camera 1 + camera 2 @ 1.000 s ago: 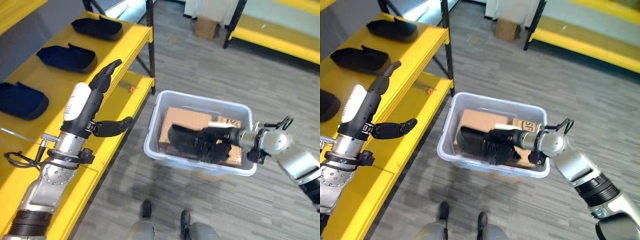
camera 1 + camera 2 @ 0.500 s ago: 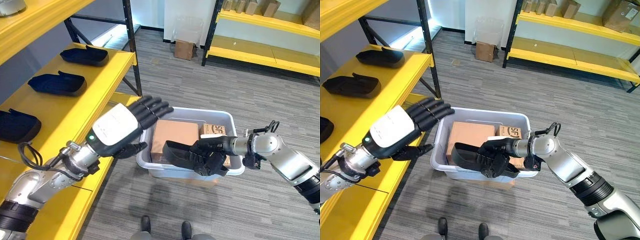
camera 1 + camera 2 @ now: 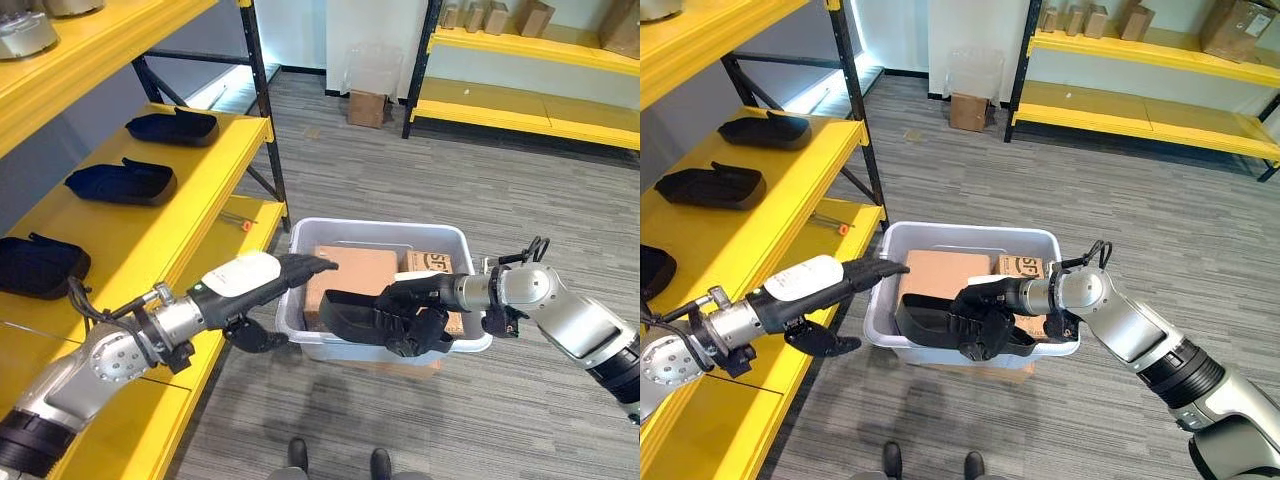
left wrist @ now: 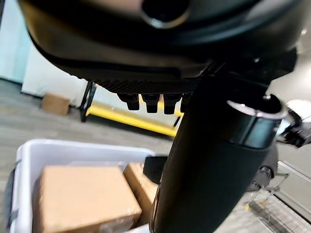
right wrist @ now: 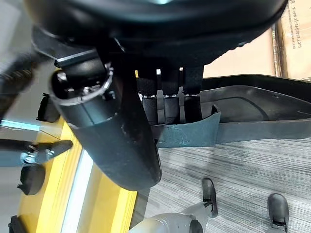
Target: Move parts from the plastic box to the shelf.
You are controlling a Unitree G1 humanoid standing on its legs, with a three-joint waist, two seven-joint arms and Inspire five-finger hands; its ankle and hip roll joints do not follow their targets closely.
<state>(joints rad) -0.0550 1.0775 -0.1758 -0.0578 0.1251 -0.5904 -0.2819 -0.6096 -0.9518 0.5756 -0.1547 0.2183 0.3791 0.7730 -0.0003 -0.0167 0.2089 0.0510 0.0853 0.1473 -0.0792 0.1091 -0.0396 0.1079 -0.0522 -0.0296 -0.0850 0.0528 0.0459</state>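
Gripping black part (image 3: 355,312), right hand (image 3: 420,305), over plastic box (image 3: 380,232) rim

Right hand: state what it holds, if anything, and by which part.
The right hand holds a black moulded part above the plastic box, fingers curled over its raised side wall near one end. The left hand is open, holding nothing.

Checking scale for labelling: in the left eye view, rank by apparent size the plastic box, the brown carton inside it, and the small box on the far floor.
1. Plastic box
2. Brown carton
3. Far floor box, though distance shrinks it, so true size is unsure.
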